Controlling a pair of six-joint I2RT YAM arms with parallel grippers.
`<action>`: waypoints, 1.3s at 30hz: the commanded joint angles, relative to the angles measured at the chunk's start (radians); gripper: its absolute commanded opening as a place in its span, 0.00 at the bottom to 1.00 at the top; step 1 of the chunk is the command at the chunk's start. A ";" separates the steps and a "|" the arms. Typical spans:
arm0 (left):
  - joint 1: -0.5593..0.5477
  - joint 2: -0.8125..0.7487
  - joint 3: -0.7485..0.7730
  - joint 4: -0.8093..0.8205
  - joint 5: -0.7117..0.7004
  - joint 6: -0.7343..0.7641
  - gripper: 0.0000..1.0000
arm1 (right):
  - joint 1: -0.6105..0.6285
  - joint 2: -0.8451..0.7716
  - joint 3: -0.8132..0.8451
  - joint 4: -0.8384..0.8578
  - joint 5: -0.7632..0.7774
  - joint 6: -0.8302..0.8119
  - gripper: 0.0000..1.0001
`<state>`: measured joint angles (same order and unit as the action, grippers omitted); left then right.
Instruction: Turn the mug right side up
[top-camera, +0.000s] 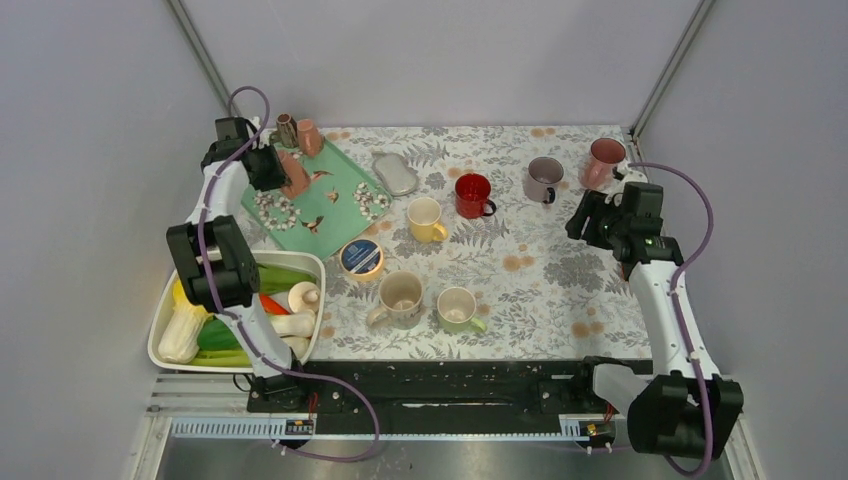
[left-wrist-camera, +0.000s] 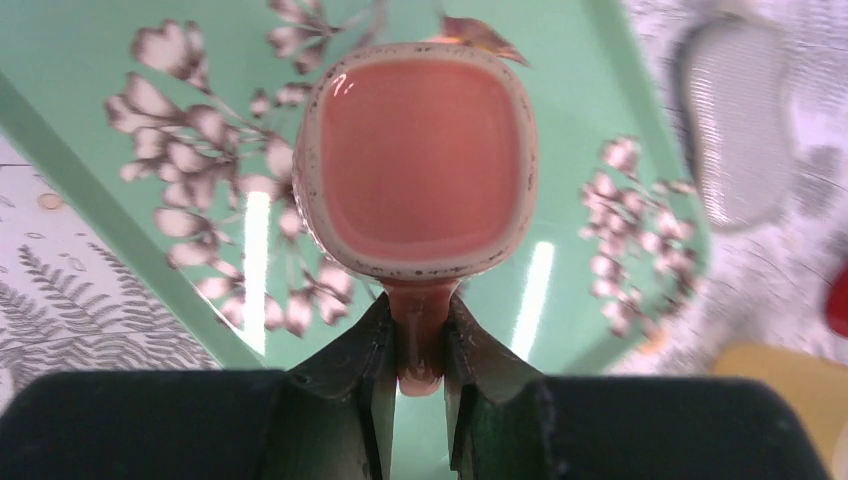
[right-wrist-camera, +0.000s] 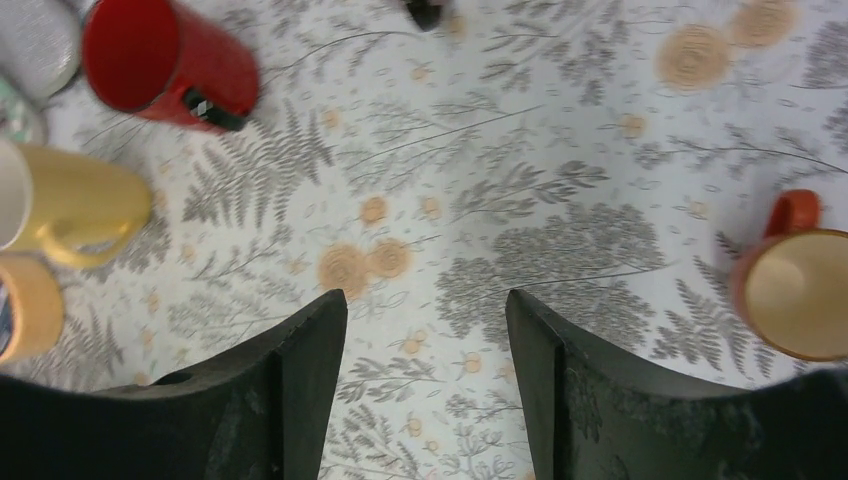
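A salmon-pink mug (left-wrist-camera: 420, 160) sits over the green floral tray (left-wrist-camera: 90, 130). A flat glossy pink face ringed by a speckled cream rim points at the left wrist camera; it looks like the mug's base. My left gripper (left-wrist-camera: 420, 330) is shut on the mug's handle (left-wrist-camera: 420, 335), one finger on each side. In the top view this gripper (top-camera: 270, 168) and mug (top-camera: 294, 177) are at the tray's far left part. My right gripper (right-wrist-camera: 427, 310) is open and empty above the patterned tablecloth, at the right of the table in the top view (top-camera: 592, 218).
Upright mugs stand around: red (top-camera: 472, 195), yellow (top-camera: 425, 219), grey (top-camera: 543, 178), pink (top-camera: 603, 160), beige (top-camera: 400, 297), green (top-camera: 457, 308). There is a grey pouch (top-camera: 396, 172), a round tin (top-camera: 360, 258), two cups at the tray's back (top-camera: 300, 133), and a white bin of vegetables (top-camera: 312, 262) at the left.
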<state>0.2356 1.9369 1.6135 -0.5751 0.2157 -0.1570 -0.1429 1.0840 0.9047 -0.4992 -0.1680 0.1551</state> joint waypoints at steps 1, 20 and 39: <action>-0.011 -0.199 -0.057 0.114 0.218 0.002 0.00 | 0.124 -0.064 0.046 0.002 -0.070 0.045 0.68; -0.254 -0.507 0.002 -0.005 0.675 -0.173 0.00 | 0.820 0.230 0.040 1.124 -0.152 0.612 0.71; -0.470 -0.612 -0.124 -0.038 0.809 -0.207 0.00 | 0.831 0.399 0.116 1.530 -0.135 0.813 0.55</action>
<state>-0.1997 1.3678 1.5135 -0.6628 0.9432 -0.3527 0.6804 1.4750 0.9665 0.8280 -0.3138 0.9222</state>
